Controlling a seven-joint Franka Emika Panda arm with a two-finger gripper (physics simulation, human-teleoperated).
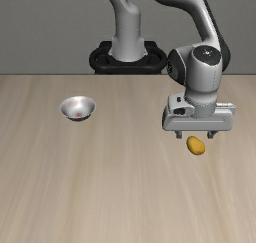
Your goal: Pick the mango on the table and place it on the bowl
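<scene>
Exterior view: gripper [197, 135] wide open over mango [197, 146].

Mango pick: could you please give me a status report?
Claw open, directly over the mango. Mango not yet in the bowl. Bowl stands apart, toward the exterior view's left.
</scene>
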